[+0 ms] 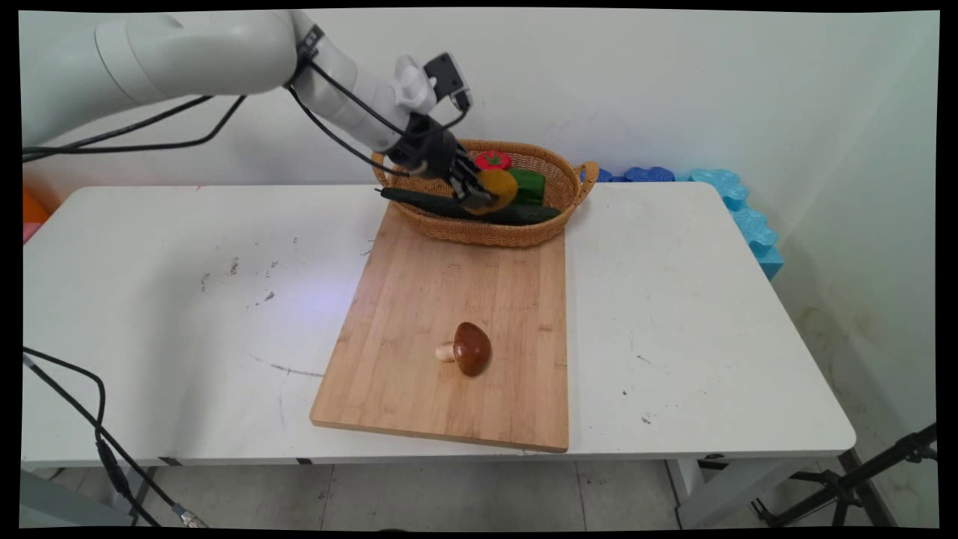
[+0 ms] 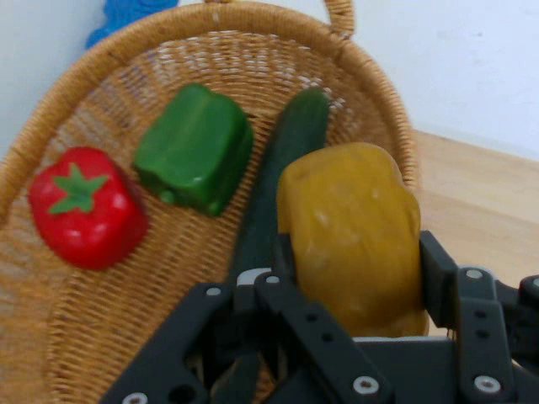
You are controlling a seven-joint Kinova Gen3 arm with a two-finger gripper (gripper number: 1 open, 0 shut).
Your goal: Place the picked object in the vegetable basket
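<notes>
White table (image 1: 673, 314) bearing bamboo cutting board (image 1: 449, 299) and oval wicker basket (image 1: 554, 161): black two-finger gripper (image 1: 485, 196) clenched on lumpy yellow-ochre vegetable (image 2: 354, 231), held above dark green cucumber (image 2: 282, 181) spanning the basket rims.

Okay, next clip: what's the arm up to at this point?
The black gripper is shut on a yellow pepper, holding it over the wicker basket at the far end of the cutting board. In the basket lie a red pepper, a green pepper and a long dark cucumber; the cucumber lies directly beside the yellow pepper in the hand view. A brown mushroom lies on its side on the board, well away from the gripper.
</notes>
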